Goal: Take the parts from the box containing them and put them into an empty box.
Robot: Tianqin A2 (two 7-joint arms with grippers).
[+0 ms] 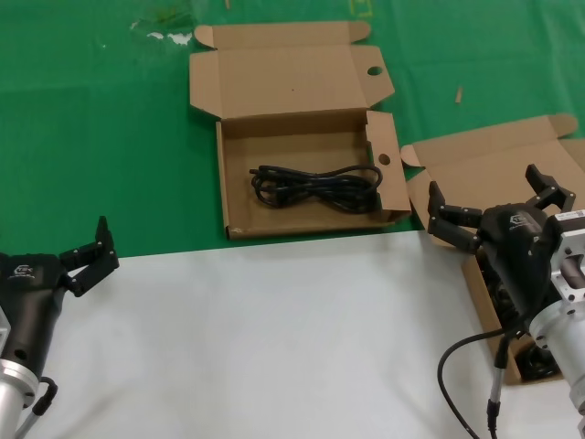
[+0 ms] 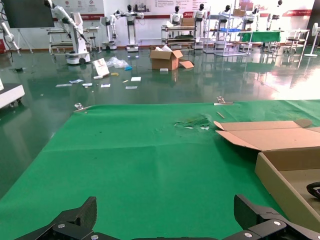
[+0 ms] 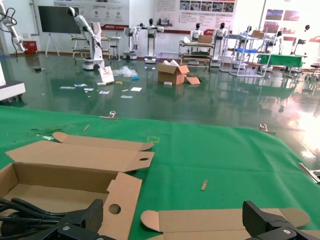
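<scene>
While the right gripper (image 1: 494, 212) hovers with its fingers spread wide and nothing between them, it sits above the far end of the plain-flapped box (image 1: 512, 165) at the right edge of the table. That box is largely covered by the right arm; dark shapes inside it, below the wrist, are probably more cables, but they are too hidden to confirm. To its left stands the holed box (image 1: 239, 165), lid folded back, with round holes through its right side flap and lid ear. One black coiled cable (image 1: 315, 186) lies inside it, stretched across the floor toward the right wall. The left gripper (image 1: 85, 259) waits at the left, over the seam between the green mat (image 1: 101, 128) and the white tabletop (image 1: 274, 338), its fingers likewise spread and empty.
</scene>
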